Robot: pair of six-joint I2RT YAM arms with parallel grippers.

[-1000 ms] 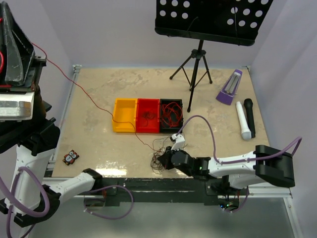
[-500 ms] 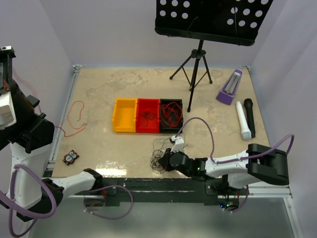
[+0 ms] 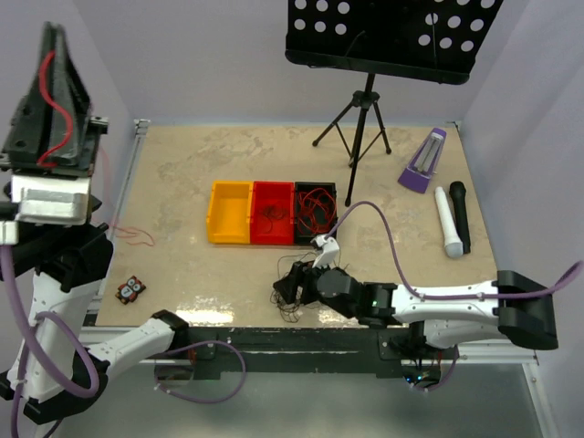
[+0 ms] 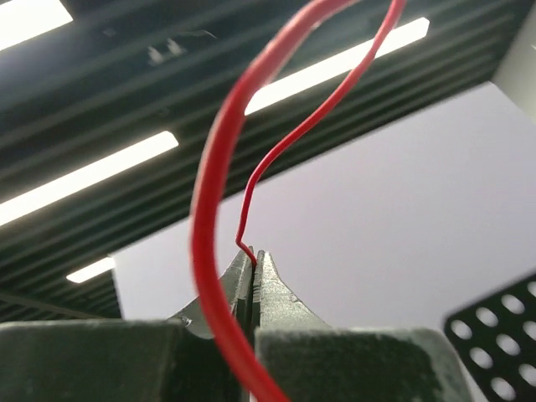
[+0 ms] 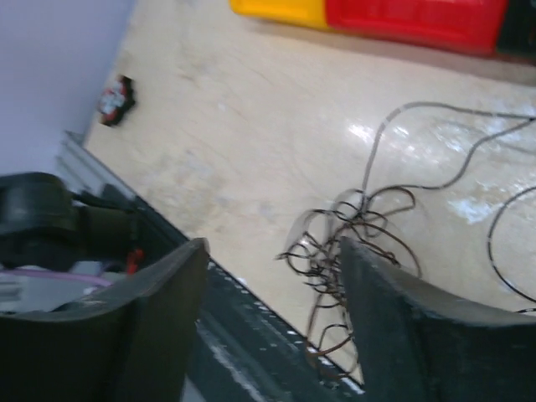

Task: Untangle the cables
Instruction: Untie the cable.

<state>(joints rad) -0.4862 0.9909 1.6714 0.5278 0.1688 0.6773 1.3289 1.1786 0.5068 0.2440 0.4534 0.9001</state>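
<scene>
- Bench [image 3: 182, 173]: a pale, mottled top that carries everything listed below. Both arms are mounted at its near edge.
- Music stand [image 3: 383, 36]: black with a perforated desk, standing on a tripod at the far side.
- Left arm [image 3: 50, 292]: reared high at the left, with the wrist well above the bench. The left jaws are pressed together on a red cable [image 4: 199, 218].
  - In the wrist view the wire climbs from the pinch, bends toward the upper right and leaves the view.
  - A nearer, blurred stretch curves back down in front of the jaws.
  - From above, the cable snakes lengthwise along the raised wrist.
- Right arm [image 3: 447, 301]: stretched low along the near edge. The right jaws stand apart, empty, above the dark cables [image 5: 356, 219].
- Dark cables: a knotted clump with no single long axis, lying at the near edge of the bench. Loose loops trail away toward the trays.
- Three trays sit in a touching row at mid-bench.
  - The yellow tray [image 3: 230, 239] is on the left.
  - The red tray [image 3: 273, 239] holds a few dark wires.
  - The black tray [image 3: 316, 241] holds a heap of red wires.
- Purple metronome [image 3: 422, 161]: at the far right of the bench.
- White microphone [image 3: 447, 224] and black microphone [image 3: 459, 214]: lying side by side on the right, with their long axes running near to far.
- Red strand [image 3: 137, 235]: a short curl on the bench near its left edge. I cannot tell whether it joins the held cable.
- Small owl-like figure [image 3: 130, 289]: at the near left corner.
</scene>
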